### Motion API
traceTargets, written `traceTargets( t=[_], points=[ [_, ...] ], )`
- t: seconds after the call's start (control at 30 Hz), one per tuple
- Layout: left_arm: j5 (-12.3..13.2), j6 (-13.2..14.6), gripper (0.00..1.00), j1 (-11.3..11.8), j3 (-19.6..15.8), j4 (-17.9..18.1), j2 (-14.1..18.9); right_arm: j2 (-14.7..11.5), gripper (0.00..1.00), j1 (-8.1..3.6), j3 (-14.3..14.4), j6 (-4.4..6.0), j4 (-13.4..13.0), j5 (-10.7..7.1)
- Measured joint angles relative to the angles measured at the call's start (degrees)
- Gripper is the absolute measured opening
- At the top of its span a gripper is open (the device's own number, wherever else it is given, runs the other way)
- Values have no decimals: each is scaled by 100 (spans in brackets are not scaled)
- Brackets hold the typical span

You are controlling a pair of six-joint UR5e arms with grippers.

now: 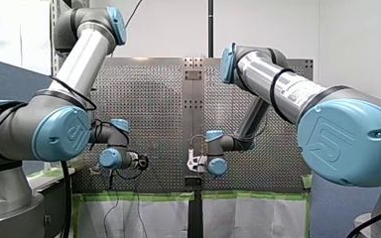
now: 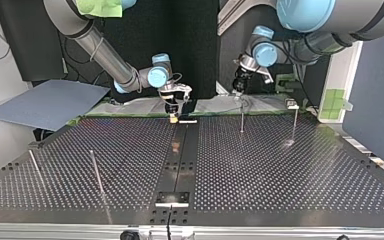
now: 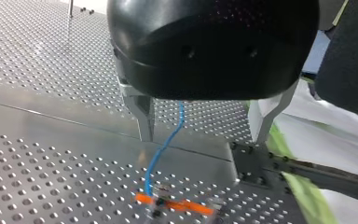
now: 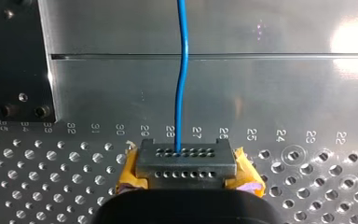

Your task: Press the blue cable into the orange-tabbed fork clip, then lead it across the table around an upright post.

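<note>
The blue cable (image 3: 161, 149) runs from under my left gripper (image 3: 203, 139) to the orange-tabbed fork clip (image 3: 175, 205) on the perforated plate. That gripper is black with metal fingers (image 3: 142, 116) and stands open above the table; the cable passes between the fingers without touching them. I cannot tell how deep the cable sits in the clip. In the right wrist view the blue cable (image 4: 182, 74) leads straight ahead from my right gripper (image 4: 186, 161), whose yellow-padded fingers are shut on a dark block at its end. In the top view my right gripper (image 2: 173, 116) is at the table's far middle, my left gripper (image 2: 238, 90) to its right.
Thin upright posts stand on the table: two at the top view's far right (image 2: 241, 120) (image 2: 295, 122) and two at its near left (image 2: 96, 170) (image 2: 35, 167). A smooth plate (image 2: 180, 150) runs down the middle. Green tape (image 3: 284, 154) and white cloth edge the far side.
</note>
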Motion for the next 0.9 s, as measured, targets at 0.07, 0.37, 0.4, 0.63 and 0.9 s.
traceTargets(
  t=[0.07,0.37,0.4,0.63,0.9],
  points=[
    [-90,-76,100,-93,60,0,0,7,0,0,0,0,6,-7],
    [-540,-218,100,-519,243,-70,0,144,0,-7,0,-3,4,-21],
    [-594,-200,100,-545,267,-108,-2,155,0,-11,0,-3,2,-22],
    [-943,-57,100,-629,436,-316,-6,178,0,-54,0,-3,12,-26],
    [-1391,303,100,-688,583,-472,-7,176,0,-70,-3,-3,23,-38]
  ],
)
